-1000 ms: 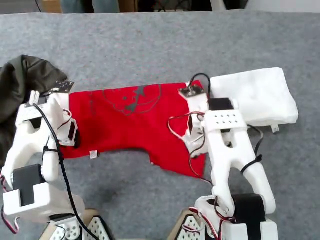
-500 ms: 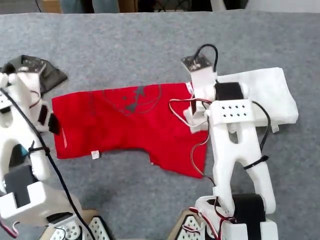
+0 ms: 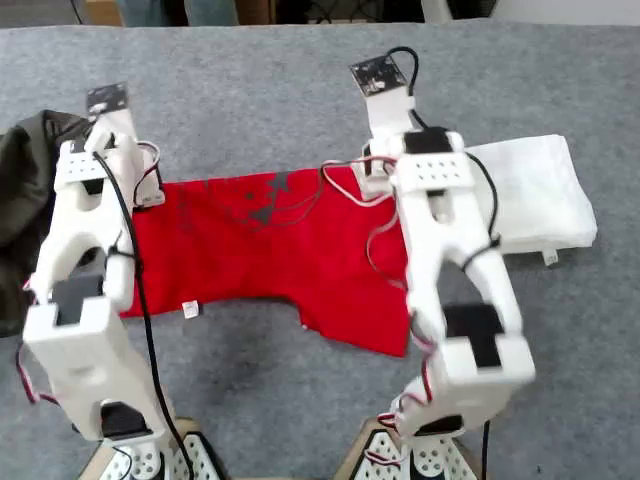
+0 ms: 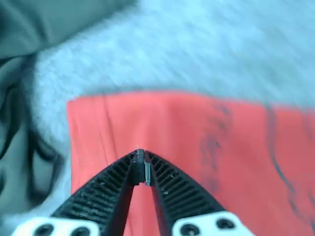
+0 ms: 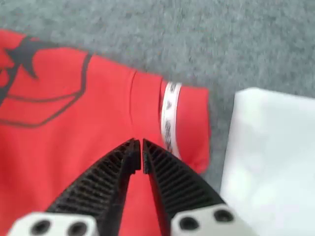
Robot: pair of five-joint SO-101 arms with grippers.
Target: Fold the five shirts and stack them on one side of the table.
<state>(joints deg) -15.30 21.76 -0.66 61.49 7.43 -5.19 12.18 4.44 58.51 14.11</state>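
Desk (image 3: 300, 90): grey, felt-like surface, running to far edge in high view.

Red shirt (image 3: 260, 260): spread flat across middle of desk, long side running left to right. Dark print toward far edge. Near edge uneven, small white tag (image 3: 187, 309) there.

White shirt (image 3: 535, 200): folded into thick rectangle on right side, just beside red shirt's end, strip of grey between.

Dark garment (image 3: 25, 180): crumpled heap at left edge, near red shirt's other end, grey between.
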